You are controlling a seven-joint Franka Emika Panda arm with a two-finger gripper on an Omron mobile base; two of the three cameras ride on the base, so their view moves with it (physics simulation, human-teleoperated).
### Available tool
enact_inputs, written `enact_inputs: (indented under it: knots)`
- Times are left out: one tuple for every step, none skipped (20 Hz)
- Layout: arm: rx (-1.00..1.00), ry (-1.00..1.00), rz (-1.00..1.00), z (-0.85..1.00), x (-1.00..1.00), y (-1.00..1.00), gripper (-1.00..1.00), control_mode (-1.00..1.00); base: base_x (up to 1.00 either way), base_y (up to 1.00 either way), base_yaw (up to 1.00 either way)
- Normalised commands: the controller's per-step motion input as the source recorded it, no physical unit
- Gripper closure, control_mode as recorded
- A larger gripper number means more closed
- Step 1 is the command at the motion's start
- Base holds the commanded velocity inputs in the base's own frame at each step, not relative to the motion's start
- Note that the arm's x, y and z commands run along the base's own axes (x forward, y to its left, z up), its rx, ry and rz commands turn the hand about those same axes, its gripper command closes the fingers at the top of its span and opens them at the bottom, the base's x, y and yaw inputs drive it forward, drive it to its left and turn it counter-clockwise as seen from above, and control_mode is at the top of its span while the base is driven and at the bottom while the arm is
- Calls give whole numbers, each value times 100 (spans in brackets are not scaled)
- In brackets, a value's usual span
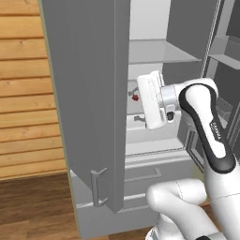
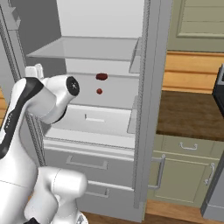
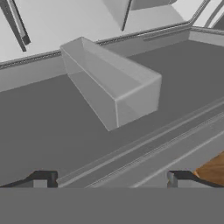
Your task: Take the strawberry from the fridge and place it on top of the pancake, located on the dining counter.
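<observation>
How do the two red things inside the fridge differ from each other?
The upper red item is darker, wider and flattened; the lower red item is brighter, smaller and rounder. The upper one sits farther back on the shelf, the lower one nearer the front. Both are small, reddish and untouched.

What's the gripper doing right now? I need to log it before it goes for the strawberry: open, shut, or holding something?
Gripper: open, jaws spread wide, holding nothing; it points at the inner side of the open left fridge door.

Ahead of the white arm's hand, the tall pale grey fridge (image 2: 148,109) stands open, and on its grey-white middle shelf (image 2: 113,94) rest a small red strawberry (image 2: 99,91) and, just behind it, a dark red oval item (image 2: 101,77)
</observation>
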Motion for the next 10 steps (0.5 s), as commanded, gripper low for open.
enact_inputs:
  knots:
    - [0, 1, 4, -17, 10, 49, -100, -100, 0, 0, 0]
    - [0, 0, 6, -19, 1, 51, -100, -100, 0, 0, 0]
    - [0, 0, 6, -10, 0, 44, -100, -100, 0, 0, 0]
    - [0, 0, 5, -7, 0, 36, -100, -100, 0, 0, 0]
    - [0, 0, 5, -3, 0, 26, -100, -100, 0, 0, 0]
    - [0, 0, 6, -1, 0, 21, -100, -100, 0, 0, 0]
    - [0, 0, 7, -1, 0, 20, -100, -100, 0, 0, 0]
    - [0, 0, 7, -1, -4, 19, -100, -100, 0, 0, 0]
    - [0, 0, 8, -4, -7, 29, -100, -100, 0, 0, 0]
    - [0, 0, 7, -4, -12, 31, -100, -100, 0, 0, 0]
